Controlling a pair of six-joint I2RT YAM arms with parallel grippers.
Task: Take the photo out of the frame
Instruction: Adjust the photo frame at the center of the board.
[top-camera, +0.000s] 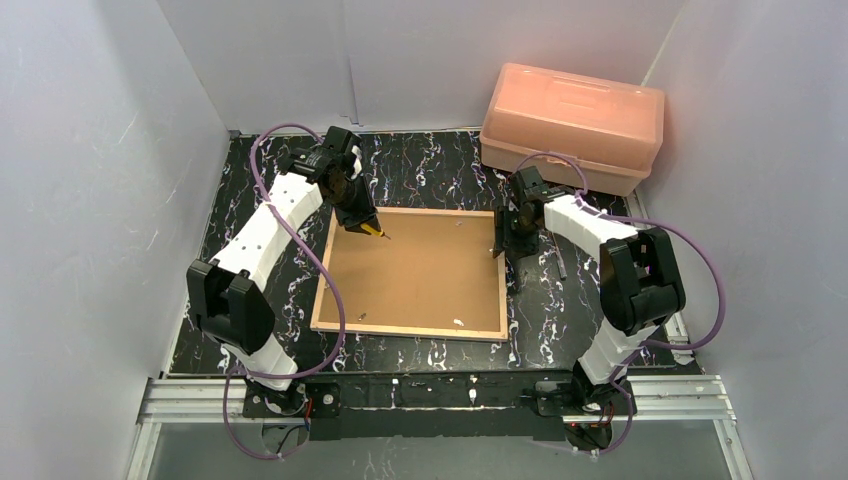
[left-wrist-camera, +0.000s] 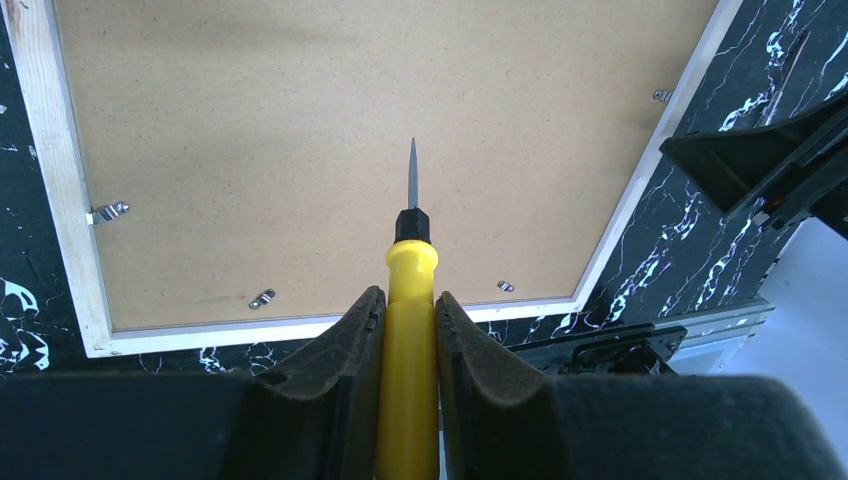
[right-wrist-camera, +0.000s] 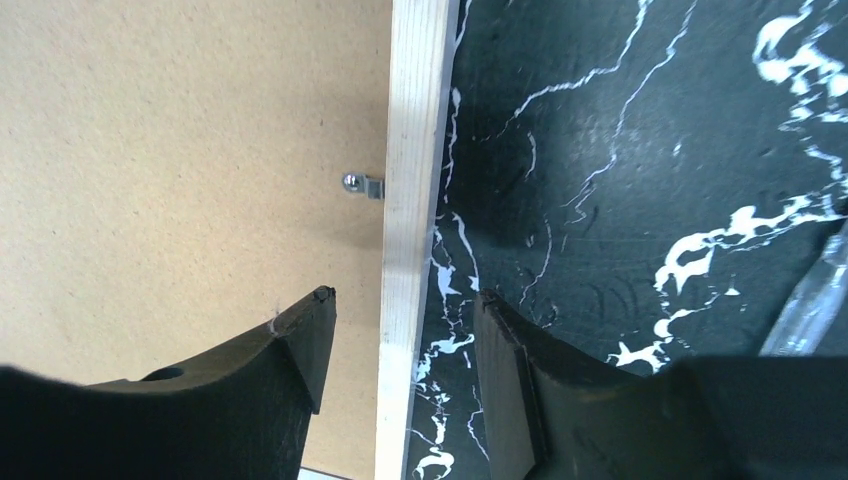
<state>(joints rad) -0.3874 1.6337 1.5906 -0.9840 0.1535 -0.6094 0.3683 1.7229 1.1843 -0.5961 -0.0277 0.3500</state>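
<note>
Patience is what this step wants. From above, the large flat rectangular picture frame (top-camera: 405, 331) with light wood edges lies face down in the middle of the black marbled table (top-camera: 420, 160), with its plain brown hardboard backing board (top-camera: 420, 275) facing up. The photo is hidden beneath that board, so you see none of it. A pink plastic box (top-camera: 570, 125) sits at the table's far right corner, apart from the frame. Your left gripper (top-camera: 362, 222) hangs over the frame's far left corner, and your right gripper (top-camera: 500, 240) is at its right edge.

On the left wrist, the jaws are clamped on a yellow-handled screwdriver (left-wrist-camera: 410, 300) with a thin metal shaft. Its tip is above bare board, apart from every small metal clip (left-wrist-camera: 262, 298) along the wood. The clips look like your next job. Bring the tip to one, catch its tab and turn it off the board gently, so you don't gouge through to the print.

On the right wrist, the fingers (right-wrist-camera: 300, 340) stand apart astride the wooden edge, one over board and one over table. You cannot tell whether they touch the wood. Use them to steady the frame while the tool works.
</note>
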